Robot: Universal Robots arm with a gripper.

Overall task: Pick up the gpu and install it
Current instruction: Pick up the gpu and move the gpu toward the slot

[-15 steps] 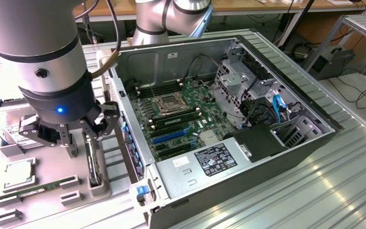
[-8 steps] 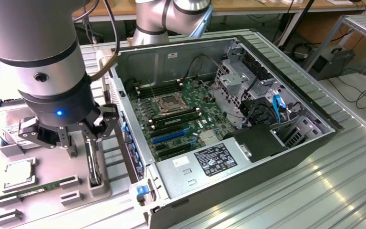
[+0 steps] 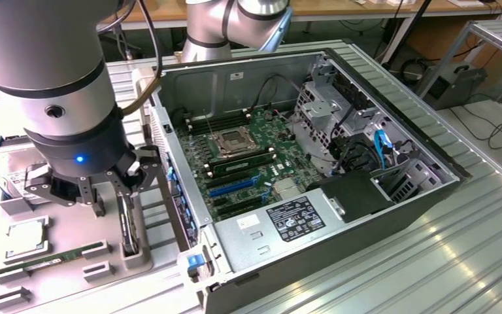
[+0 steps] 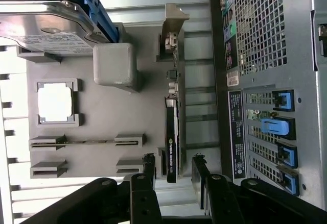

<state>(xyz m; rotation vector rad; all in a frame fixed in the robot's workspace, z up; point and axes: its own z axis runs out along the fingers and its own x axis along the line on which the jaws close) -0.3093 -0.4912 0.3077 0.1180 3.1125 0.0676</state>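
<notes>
Gripper (image 4: 172, 170) part open and empty, I straddle the gpu (image 4: 172, 127) standing at nine o'clock of the case (image 3: 207, 85); seemingly light, stiff, fragile, best pinched across its flat faces.

Exterior high oblique, wrist downward, sharing gpu (image 4: 172, 137)

Nothing reads clearly. The gpu (image 4: 171, 132) edge bears a green logo with white lettering, too small to make out; labels on the power supply (image 3: 290, 219), hard drive (image 4: 41, 27) and computer case (image 4: 236, 132) rear are likewise illegible
</notes>
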